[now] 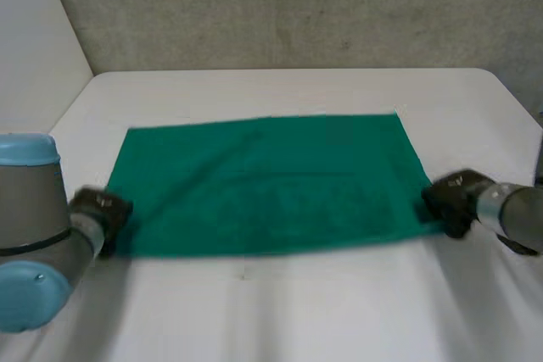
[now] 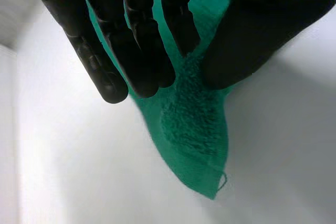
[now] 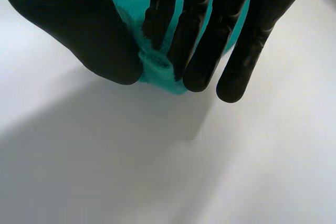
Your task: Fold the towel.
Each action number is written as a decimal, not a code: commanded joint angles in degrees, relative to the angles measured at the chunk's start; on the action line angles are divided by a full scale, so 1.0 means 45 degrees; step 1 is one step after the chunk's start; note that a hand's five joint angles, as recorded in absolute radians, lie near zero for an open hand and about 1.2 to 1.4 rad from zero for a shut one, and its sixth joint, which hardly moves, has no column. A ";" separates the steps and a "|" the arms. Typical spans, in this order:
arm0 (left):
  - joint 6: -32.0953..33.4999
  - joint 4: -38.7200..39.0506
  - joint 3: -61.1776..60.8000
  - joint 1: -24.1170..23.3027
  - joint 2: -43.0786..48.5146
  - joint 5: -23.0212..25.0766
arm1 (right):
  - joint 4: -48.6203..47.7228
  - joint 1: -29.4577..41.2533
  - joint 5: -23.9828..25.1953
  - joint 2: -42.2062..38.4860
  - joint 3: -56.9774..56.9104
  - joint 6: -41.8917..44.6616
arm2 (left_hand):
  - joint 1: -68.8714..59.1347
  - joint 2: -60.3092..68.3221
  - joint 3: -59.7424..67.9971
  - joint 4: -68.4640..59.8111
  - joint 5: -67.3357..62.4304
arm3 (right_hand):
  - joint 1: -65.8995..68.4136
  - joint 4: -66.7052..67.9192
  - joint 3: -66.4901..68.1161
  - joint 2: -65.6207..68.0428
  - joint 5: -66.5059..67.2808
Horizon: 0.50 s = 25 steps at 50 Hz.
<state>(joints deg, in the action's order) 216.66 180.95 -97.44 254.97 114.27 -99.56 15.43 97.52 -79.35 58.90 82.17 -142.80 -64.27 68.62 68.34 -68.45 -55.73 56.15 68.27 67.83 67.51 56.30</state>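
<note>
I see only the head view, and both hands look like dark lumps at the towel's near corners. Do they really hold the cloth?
Observer: Yes for the left hand: in its wrist view, thumb and fingers pinch the towel just inside its corner.
Operator: Is the corner itself free?
Observer: Yes, the tip sticks out past the fingertips, with a loose thread on it.
Operator: And the right one?
Observer: The right hand pinches the towel's edge between thumb and fingers; hardly any cloth shows past them.
</note>
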 commanded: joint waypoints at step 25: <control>0.1581 0.1506 0.5009 -0.0684 0.3119 -0.0220 | -0.1316 0.1492 -0.1818 -0.2949 -0.5405 0.1342 | -0.3495 0.2530 0.2591 -0.2567 -0.3170 | 0.5300 0.2606 0.2705 0.2775 0.3045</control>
<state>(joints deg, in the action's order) 223.67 184.09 -86.29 251.94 119.12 -100.91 15.43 102.85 -84.19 54.21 69.32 -135.19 -64.27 68.62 68.35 -68.45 -55.73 56.16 68.28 67.83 67.51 56.83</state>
